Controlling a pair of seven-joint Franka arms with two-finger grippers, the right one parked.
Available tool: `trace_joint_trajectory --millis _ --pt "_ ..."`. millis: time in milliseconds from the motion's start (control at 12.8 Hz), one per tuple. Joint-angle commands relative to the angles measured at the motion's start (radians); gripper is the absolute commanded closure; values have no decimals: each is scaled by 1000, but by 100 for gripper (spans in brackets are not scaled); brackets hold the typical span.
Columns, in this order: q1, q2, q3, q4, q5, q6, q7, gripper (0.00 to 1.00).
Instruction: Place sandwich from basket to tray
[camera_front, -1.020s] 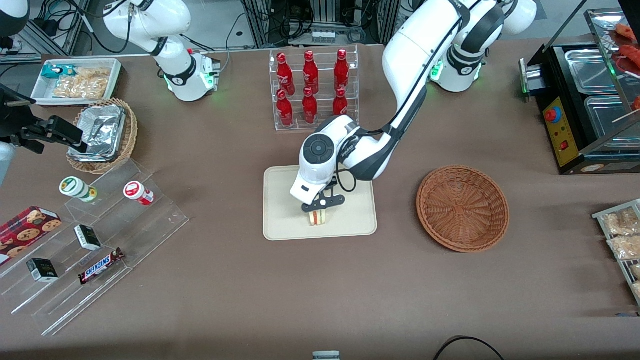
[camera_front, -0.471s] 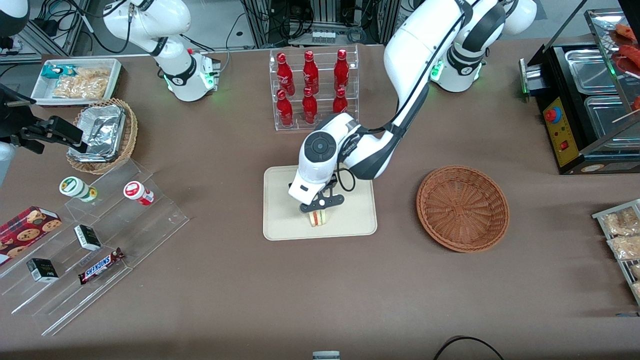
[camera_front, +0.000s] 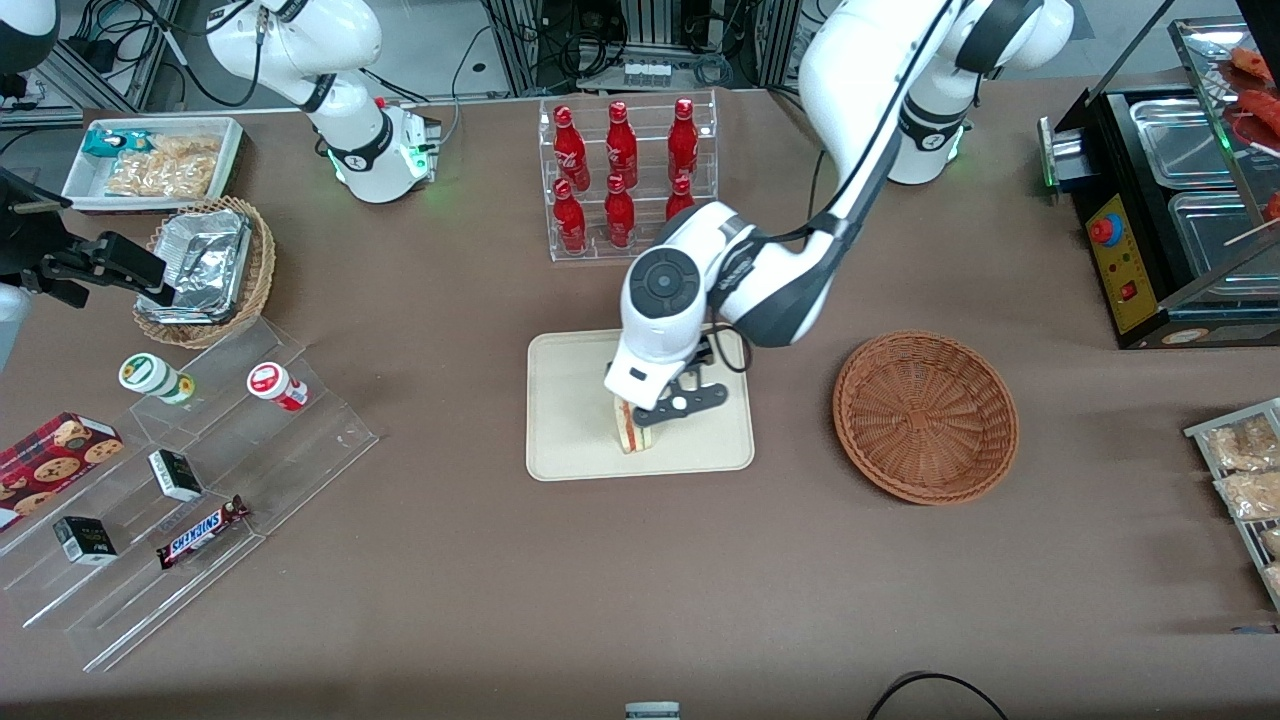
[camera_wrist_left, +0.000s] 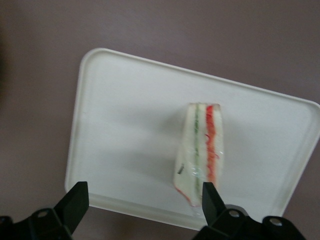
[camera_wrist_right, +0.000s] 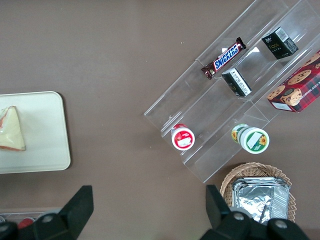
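The sandwich, a pale wedge with red and green filling layers, stands on edge on the cream tray, near the tray's middle. My left gripper hangs above the tray, open wide with nothing between its fingers. One fingertip overlaps the sandwich's tip in the wrist view, with the sandwich lower down and apart. The reddish-brown basket sits empty beside the tray, toward the working arm's end.
A clear rack of red bottles stands farther from the camera than the tray. Toward the parked arm's end are a tan wicker basket with foil containers, a clear tiered shelf with snacks and a white bin. A black food warmer stands at the working arm's end.
The gripper has let go of the sandwich, risen and shifted toward the basket. The sandwich stays standing on the tray.
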Motion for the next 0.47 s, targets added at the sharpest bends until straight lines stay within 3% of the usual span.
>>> trace_joint_trajectory --millis 0,392 --pt "18 -60 46 -48 8 -89 20 0" --pt "147 -242 48 -253 10 -97 224 0"
